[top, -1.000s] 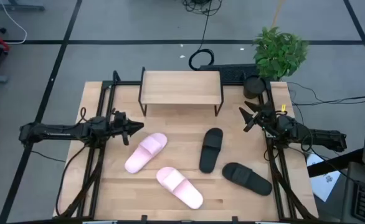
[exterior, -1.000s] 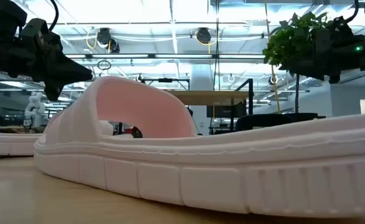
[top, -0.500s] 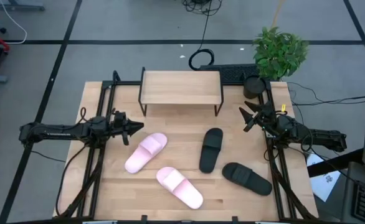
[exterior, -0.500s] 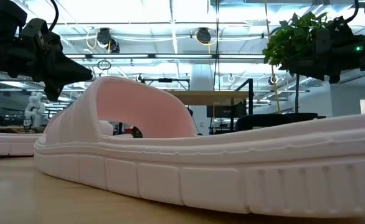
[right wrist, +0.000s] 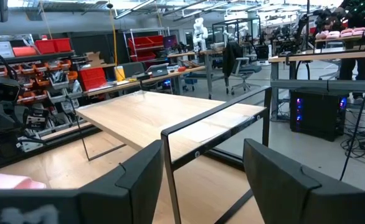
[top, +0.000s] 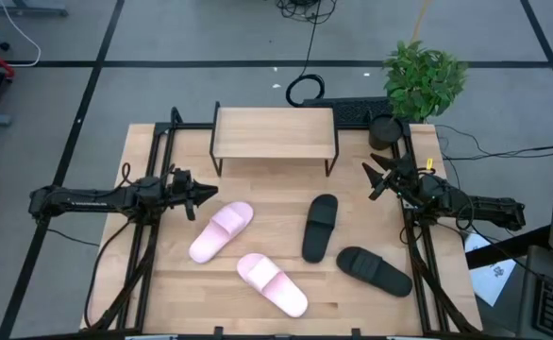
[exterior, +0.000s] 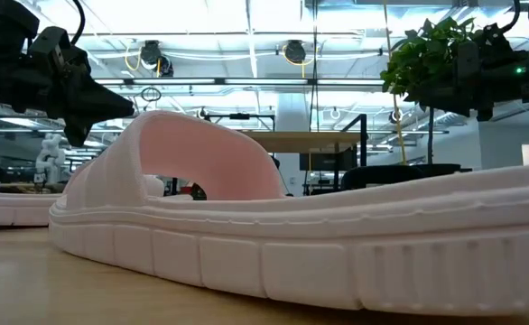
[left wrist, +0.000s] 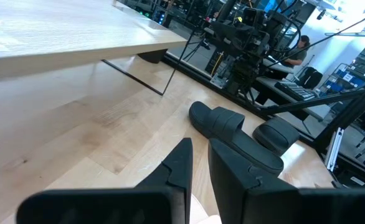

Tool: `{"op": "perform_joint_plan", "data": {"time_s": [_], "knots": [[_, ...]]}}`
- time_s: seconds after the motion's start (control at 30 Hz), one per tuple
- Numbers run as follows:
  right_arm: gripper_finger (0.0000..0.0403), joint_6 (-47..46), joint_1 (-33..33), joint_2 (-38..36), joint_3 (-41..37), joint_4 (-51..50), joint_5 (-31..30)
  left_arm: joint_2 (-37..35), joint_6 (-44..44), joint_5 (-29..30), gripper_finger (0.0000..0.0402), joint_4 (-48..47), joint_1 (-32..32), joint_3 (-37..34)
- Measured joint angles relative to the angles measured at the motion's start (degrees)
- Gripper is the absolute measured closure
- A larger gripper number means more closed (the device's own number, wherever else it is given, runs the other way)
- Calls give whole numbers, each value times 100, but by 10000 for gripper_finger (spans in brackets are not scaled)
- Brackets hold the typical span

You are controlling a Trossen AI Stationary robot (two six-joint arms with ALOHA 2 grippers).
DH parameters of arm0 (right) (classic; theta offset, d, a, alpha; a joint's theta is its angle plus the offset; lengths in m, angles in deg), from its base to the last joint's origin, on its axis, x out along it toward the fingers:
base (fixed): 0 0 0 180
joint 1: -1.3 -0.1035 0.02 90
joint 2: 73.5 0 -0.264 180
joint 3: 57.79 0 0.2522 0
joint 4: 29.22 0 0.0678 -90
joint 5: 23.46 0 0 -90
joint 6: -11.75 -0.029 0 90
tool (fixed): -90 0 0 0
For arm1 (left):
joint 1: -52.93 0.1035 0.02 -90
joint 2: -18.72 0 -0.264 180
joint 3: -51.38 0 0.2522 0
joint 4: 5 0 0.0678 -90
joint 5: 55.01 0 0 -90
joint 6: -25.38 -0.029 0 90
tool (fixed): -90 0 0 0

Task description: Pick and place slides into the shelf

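Note:
In the high view, the wooden shelf (top: 274, 132) stands on thin black legs at the table's far middle. One pink slide (top: 222, 230) lies sole-down left of centre. The second pink slide (top: 272, 283) lies nearer the front edge and fills the low view (exterior: 292, 235). One black slide (top: 320, 227) lies right of centre, and the other black slide (top: 374, 270) lies near the front right. My left gripper (top: 206, 195) hovers shut just left of the first pink slide; its own view (left wrist: 200, 149) shows the black slide (left wrist: 229, 124) ahead. My right gripper (top: 371, 179) hovers open, right of the shelf (right wrist: 170, 115).
A potted plant (top: 423, 80) and a dark keyboard (top: 361, 111) sit at the far right corner behind the shelf. Black frame rails run along both table sides. Bare wood lies between the shelf and the slides.

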Motion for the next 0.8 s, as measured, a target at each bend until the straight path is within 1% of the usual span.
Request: {"op": "perform_joint_plan", "data": {"time_s": [0.07,0.13,0.2,0.3,0.4,0.5,0.63,0.7,0.8], "knots": [[193,-73,-2,2,0,57,2,-2,0,-2,355,0,2,0],[193,-358,-2,2,1,220,7,-2,0,0,355,0,2,-2],[193,-928,-1,2,1,508,17,0,0,-1,355,0,0,-2],[193,-2046,-1,0,2,1126,15,0,0,0,355,0,0,-2],[193,-2552,-2,0,2,1663,17,-2,-131,35,355,3,0,0],[193,-2523,-2,0,1,2231,4,0,-296,215,355,30,2,-2],[193,-2168,0,0,2,3041,17,0,229,248,355,332,2,-2],[193,-2038,0,2,1,3411,177,0,418,313,355,742,1,-2],[193,-1880,0,15,0,3908,616,-4,571,457,355,1533,2,-2]]}}
